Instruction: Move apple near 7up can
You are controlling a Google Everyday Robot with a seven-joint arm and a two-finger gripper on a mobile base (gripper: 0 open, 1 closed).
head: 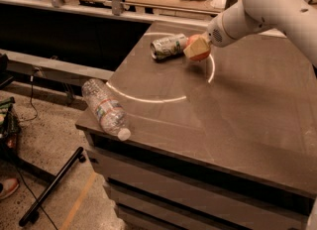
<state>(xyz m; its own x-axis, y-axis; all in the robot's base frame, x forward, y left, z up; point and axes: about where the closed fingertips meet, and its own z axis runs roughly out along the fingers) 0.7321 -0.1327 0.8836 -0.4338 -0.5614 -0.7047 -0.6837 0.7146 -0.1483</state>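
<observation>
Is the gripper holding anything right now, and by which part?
No: the gripper is opening around the apple, letting it go, right beside the 7up can lying on its side.
</observation>
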